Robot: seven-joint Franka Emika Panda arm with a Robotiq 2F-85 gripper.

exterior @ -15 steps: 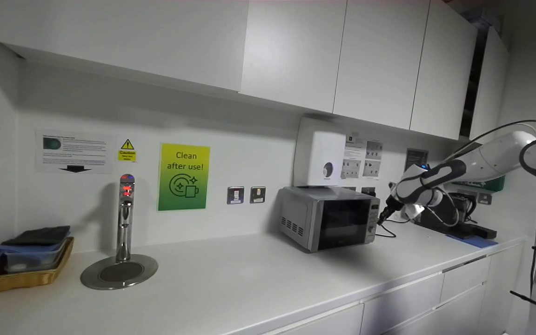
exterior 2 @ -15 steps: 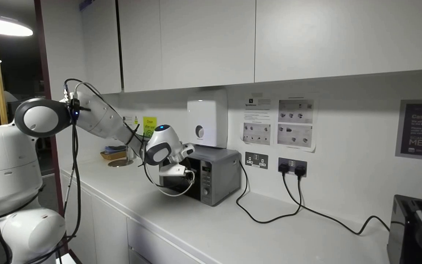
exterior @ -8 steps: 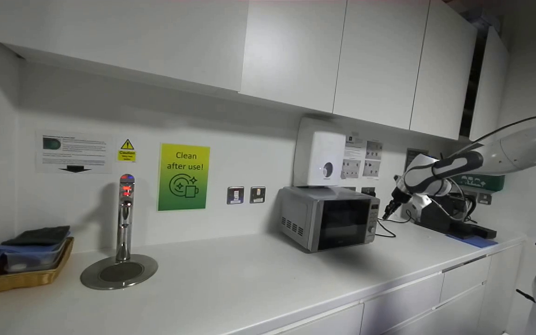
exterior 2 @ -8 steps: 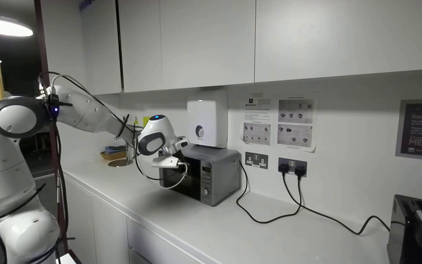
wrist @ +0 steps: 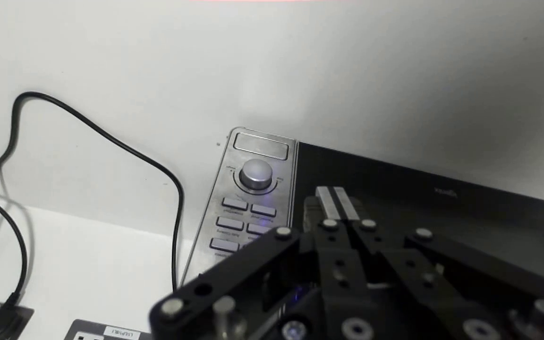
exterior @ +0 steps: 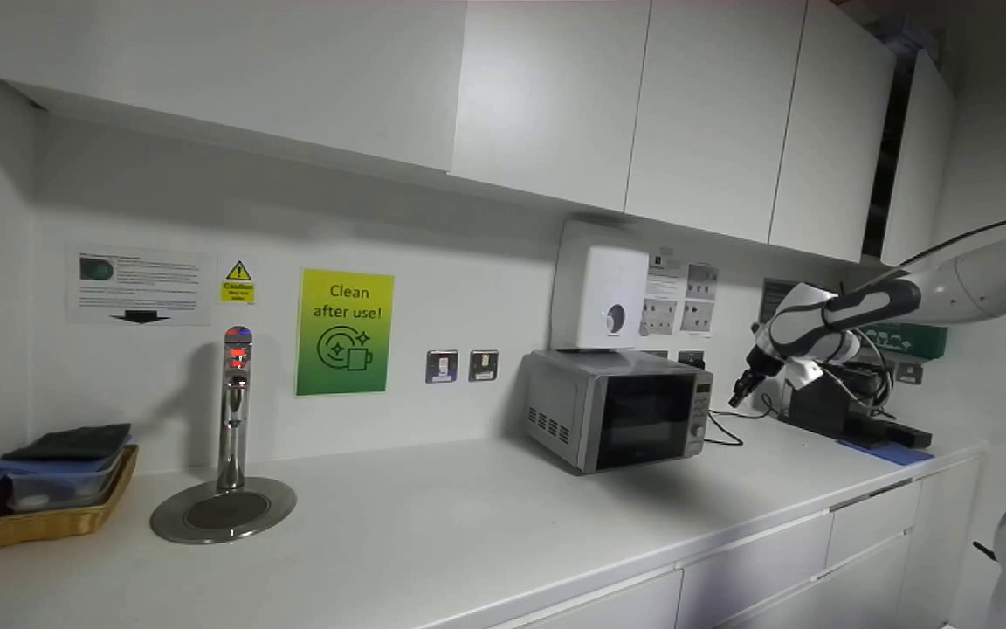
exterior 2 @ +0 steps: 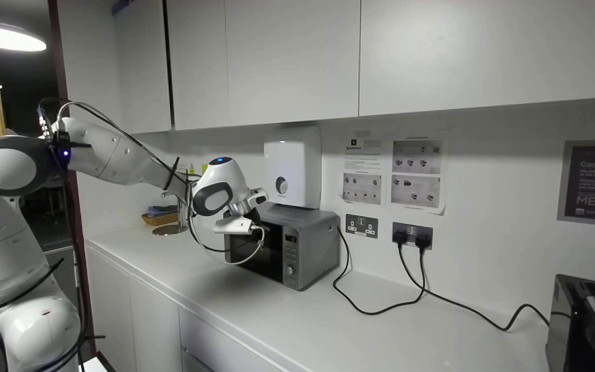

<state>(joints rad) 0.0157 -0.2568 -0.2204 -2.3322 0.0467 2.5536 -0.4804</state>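
White wall cupboards (exterior: 547, 96) spanned the upper part of a kitchenette, above a long white tabletop (exterior: 398, 524) with matching drawers (exterior: 765, 555) beneath. Reaching in from one end was a white robot arm (exterior 2: 111, 155), bent at the elbow. Set back on the tabletop stood a silver microwave oven (exterior: 615, 406), its black door (wrist: 442, 212) closed, directly below a white wall-mounted dispenser (exterior: 601, 288). Farther along sat a black appliance (exterior: 817, 415) with a blue mat (exterior: 892, 452) at its foot. Toward the opposite end, a chrome tap (exterior: 235, 419) rose upright from a round metal base (exterior: 173, 522), beside a wicker basket (exterior: 40, 522) holding a clear plastic tub (exterior: 58, 489) and folded cloths (exterior: 71, 442). Posted on the wall (exterior: 451, 279) between tap and microwave oven, a yellow-and-green sign (exterior: 346, 332) read "Clean after use!" A printed notice (exterior: 141, 284) with a black downward arrow hung farther along, next to a smaller yellow caution label (exterior: 238, 284) above the tap. Two black plugs (exterior 2: 423, 239) filled a double socket (exterior 2: 412, 228), their cords (exterior 2: 371, 313) trailing down to the tabletop. The robot's claw (wrist: 336, 203) tilted downward before the front of the microwave oven, apart from it, with its fingertips (wrist: 327, 203) together. From the wrist, those tips lined up against the black door, just beside the control panel (exterior 2: 291, 254). On that panel, a round silver knob (wrist: 256, 173) sat at the lower end, beneath paired columns of smaller rectangular buttons (wrist: 235, 204).
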